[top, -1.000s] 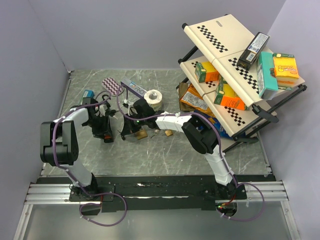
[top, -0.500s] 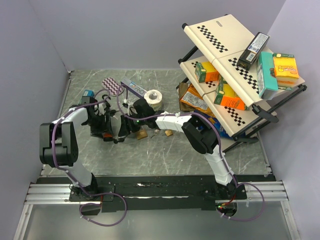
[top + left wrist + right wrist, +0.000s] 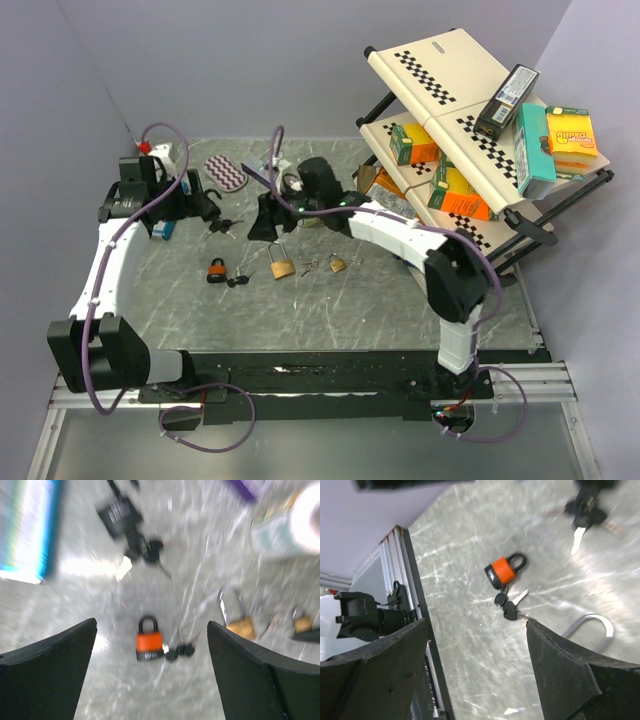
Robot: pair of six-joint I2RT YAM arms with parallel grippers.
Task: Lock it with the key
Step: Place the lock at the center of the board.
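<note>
Orange lock [image 3: 216, 269], two brass locks [image 3: 281, 266] and keys [image 3: 238, 281] lie beneath left gripper [image 3: 151, 625] and right gripper [image 3: 476, 624], both agape, empty.

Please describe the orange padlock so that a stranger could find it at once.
On the grey marble table, a short row of padlocks lies in the middle. The orange padlock is at the end toward the left arm, with black-headed keys beside it. Its neighbour, the brass padlock, is golden; only this one has an orange body.
</note>
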